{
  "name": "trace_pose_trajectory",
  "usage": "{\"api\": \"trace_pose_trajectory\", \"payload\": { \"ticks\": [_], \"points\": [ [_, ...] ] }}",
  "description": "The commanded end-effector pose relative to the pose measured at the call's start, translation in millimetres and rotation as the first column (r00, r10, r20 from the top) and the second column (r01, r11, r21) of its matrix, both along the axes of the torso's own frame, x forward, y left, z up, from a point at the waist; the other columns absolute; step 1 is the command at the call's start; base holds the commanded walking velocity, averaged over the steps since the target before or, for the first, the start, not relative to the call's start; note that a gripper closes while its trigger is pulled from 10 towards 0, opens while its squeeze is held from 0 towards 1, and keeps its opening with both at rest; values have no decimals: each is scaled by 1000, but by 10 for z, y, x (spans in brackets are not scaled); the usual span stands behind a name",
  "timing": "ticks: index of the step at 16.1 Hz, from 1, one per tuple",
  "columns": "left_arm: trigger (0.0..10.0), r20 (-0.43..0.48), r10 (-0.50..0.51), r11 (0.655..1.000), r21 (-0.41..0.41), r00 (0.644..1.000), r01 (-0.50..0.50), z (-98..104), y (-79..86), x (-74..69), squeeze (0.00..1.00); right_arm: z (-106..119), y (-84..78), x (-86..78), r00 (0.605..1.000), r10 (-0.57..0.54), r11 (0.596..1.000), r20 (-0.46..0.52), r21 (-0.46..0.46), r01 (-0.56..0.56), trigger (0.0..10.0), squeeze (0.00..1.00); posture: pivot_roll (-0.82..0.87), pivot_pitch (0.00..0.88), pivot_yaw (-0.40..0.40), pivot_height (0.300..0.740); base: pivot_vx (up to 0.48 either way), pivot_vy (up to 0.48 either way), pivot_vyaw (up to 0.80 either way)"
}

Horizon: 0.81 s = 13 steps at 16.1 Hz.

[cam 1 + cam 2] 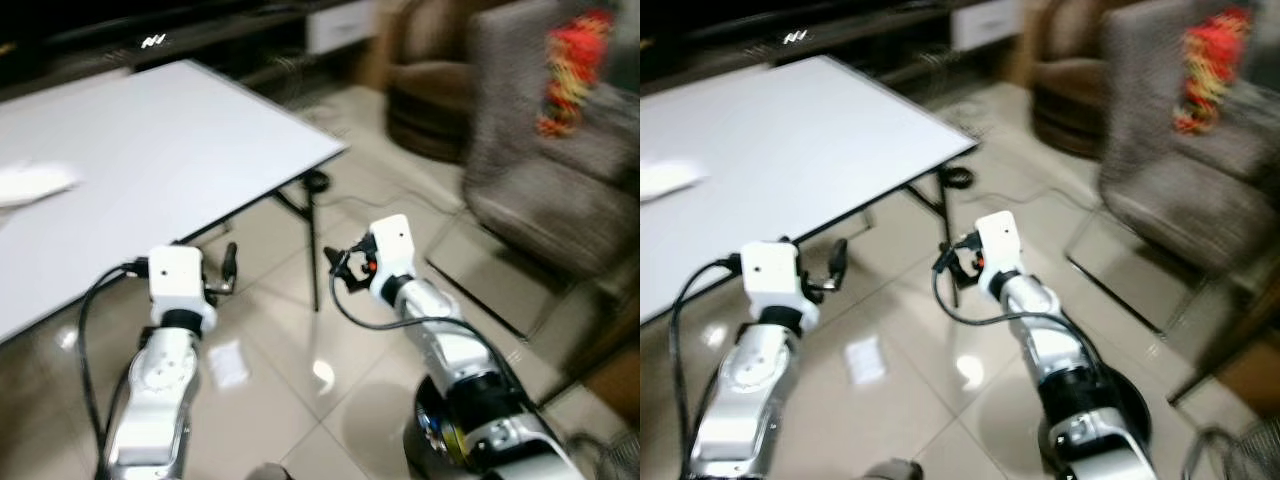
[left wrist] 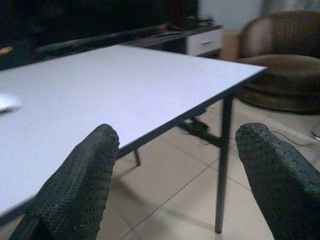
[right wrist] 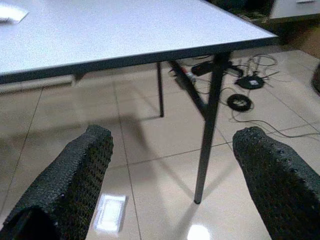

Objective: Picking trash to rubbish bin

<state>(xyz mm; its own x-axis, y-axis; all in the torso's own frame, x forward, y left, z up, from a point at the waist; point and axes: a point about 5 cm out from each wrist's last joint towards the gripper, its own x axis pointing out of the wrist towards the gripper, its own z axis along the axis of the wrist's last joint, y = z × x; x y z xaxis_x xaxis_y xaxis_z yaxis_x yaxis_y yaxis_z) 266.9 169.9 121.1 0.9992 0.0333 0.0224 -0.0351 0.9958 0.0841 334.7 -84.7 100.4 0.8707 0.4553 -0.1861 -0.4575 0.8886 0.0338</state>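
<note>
A white crumpled piece of trash (image 1: 30,185) lies on the white folding table (image 1: 180,150), far to the left. It also appears as a pale scrap (image 3: 11,13) in the right wrist view. My left gripper (image 1: 229,264) hovers by the table's near edge, open, with nothing between its fingers (image 2: 85,180). My right gripper (image 1: 340,268) hangs over the floor beside the table's corner leg (image 3: 207,125), also open and empty. Both grippers are well away from the trash.
Beige glossy tiles (image 1: 300,400) cover the floor. Cables and a power strip (image 3: 240,82) lie under the table's far end. A brown armchair (image 1: 430,90) stands behind, and a grey sofa (image 1: 540,170) with a red-yellow item (image 1: 572,70) on the right. A dark TV bench (image 1: 200,40) runs along the back.
</note>
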Motion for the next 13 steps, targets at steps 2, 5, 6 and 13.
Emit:
{"api": "trace_pose_trajectory", "payload": {
  "ticks": [2,5,6,13],
  "points": [
    [10000,-3,39,999,6,999,-39,-16,55,8,0,43,45,36,1000,21,1000,17,-3,-21,10000,0,25,22,5,740,0,0,794],
    [10000,9,53,999,-11,999,-53,-15,1,52,0,75,66,71,999,40,999,30,-21,-39,10000,0,16,24,-33,740,0,0,794],
    [10000,6,76,997,-19,997,-76,-34,18,53,0,71,74,77,999,42,999,30,-25,-41,10000,0,17,17,-42,740,0,0,794],
    [10000,30,111,993,-40,993,-109,36,70,119,0,158,145,125,997,50,999,60,-5,-49,10000,0,19,33,-31,740,0,0,793]
  ]
}}
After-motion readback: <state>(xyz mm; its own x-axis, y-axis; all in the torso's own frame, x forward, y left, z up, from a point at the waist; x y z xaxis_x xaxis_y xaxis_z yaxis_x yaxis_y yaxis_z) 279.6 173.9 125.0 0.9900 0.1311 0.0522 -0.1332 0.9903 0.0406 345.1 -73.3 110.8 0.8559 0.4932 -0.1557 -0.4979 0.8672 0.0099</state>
